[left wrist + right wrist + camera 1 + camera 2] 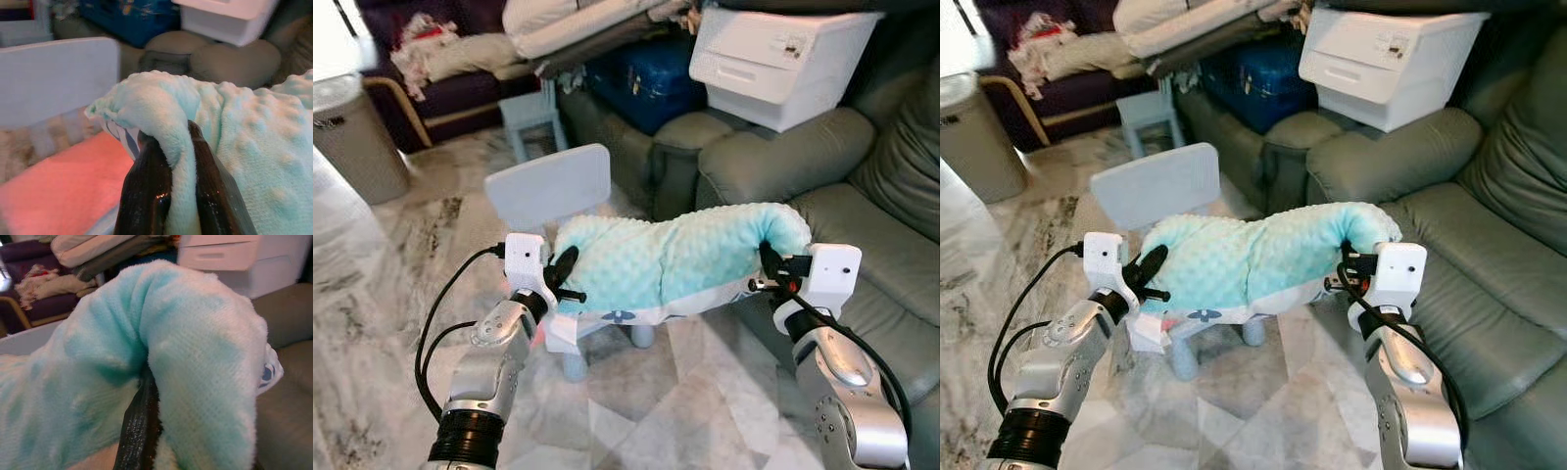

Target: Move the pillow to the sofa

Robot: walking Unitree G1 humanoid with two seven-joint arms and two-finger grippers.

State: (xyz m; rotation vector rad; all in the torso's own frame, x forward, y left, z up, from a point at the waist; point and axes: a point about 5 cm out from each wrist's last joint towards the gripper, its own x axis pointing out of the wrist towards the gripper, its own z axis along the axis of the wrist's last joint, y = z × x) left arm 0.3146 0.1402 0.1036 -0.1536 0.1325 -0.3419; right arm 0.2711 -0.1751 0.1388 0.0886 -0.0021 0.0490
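Roughly halfway: mint pillow (675, 257) lifted clear above the small chair (548, 186), pinched at one end by the left gripper (564, 277) and at the other by the right gripper (771, 266), not yet over the grey sofa (891, 264) alongside.

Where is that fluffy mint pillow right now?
The pillow hangs between the left gripper and right gripper, pinched at each end, above the small white chair, just left of the grey sofa.

Left gripper (566, 279) pinched closed; right gripper (770, 262) apparently clamped too.
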